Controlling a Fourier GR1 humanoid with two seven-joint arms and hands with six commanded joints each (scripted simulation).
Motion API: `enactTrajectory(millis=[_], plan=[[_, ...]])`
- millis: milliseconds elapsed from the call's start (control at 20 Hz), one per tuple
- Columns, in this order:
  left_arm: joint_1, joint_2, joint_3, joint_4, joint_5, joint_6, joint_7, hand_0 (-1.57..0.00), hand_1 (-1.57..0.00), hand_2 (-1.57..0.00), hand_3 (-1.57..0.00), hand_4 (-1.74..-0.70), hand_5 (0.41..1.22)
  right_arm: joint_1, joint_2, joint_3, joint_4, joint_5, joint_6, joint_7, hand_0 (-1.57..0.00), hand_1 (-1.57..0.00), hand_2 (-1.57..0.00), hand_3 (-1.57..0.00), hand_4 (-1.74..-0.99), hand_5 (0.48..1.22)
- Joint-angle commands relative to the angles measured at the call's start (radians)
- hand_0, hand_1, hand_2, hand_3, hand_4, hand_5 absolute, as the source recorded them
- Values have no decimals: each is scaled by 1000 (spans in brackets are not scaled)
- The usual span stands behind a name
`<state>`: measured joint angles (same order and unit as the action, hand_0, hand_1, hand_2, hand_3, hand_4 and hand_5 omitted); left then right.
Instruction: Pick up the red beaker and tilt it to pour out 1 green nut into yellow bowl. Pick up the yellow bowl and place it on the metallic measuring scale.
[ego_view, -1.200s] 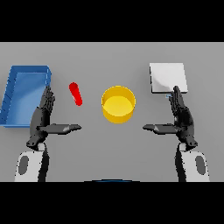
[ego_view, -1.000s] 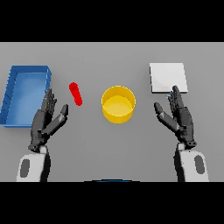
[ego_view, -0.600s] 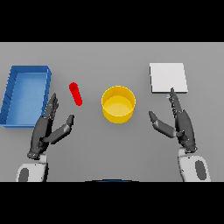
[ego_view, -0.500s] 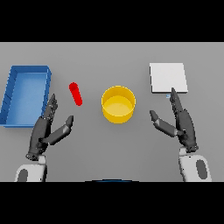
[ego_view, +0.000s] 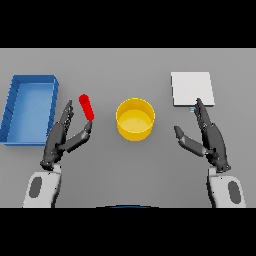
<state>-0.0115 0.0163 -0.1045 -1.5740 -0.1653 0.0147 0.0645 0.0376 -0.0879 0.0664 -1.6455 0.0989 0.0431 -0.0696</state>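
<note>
Now our left hand (ego_view: 62, 137) lies released at seven o'clock of the red beaker (ego_view: 86, 106), our right hand (ego_view: 207, 137) released at four o'clock of the yellow bowl (ego_view: 135, 119).

Head view | single camera above the robot's shoulders | faces down and forward onto the grey table (ego_view: 128, 65) | moderately close | whole working area framed.

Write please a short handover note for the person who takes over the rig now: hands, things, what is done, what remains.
Left hand: open, holds nothing, just beside the red beaker.
Right hand: open, holds nothing, near the front edge of the metallic measuring scale.
Yellow bowl: on the table, between the beaker and the scale.
Blue tray: far left.
Done: nothing yet.
Left: grasp the beaker, pour one nut into the bowl, set the bowl on the scale.
</note>
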Motion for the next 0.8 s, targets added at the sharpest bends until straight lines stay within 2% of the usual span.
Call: enactTrajectory(millis=[0,200,400,500,750], plan=[[-26,-3,8,34,-7,11,-10,1,1,1,1,-1213,663,-2,-8,-10,4,-9,5,0,1,1,1,1,-1296,621],[-159,0,55,183,-7,35,-34,1,1,1,1,-1213,646,10,6,4,0,13,-8,4,1,1,1,1,-1293,618],[-237,-6,85,305,2,39,-100,1,1,1,1,-1230,635,-4,7,-4,0,6,-14,13,1,1,1,1,-1303,631],[-288,-7,89,365,-20,60,-97,1,1,1,1,-1222,633,1,-1,-5,4,14,-13,15,1,1,1,1,-1300,631],[-373,-8,109,490,-37,84,-150,1,1,1,1,-1258,668,-13,1,-6,12,26,-26,18,1,1,1,1,-1300,642]])
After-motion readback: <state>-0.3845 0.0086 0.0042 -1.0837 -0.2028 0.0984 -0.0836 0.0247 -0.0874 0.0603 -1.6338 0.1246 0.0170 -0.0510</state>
